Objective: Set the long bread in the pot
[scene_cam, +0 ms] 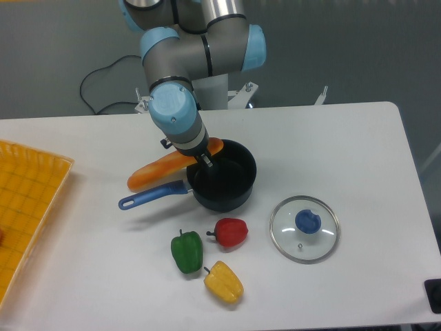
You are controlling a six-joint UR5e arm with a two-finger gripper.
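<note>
The long bread lies slanted, its right end resting on the rim of the pot and its left end out over the table above the pot's blue handle. My gripper hangs straight over the loaf's right part at the pot's left rim. The wrist hides most of it. One dark finger shows just in front of the loaf, over the pot's inside. The jaws stand open around the loaf and do not clamp it.
A glass lid with a blue knob lies right of the pot. In front of the pot sit a red pepper, a green pepper and a yellow pepper. A yellow tray is at the left edge.
</note>
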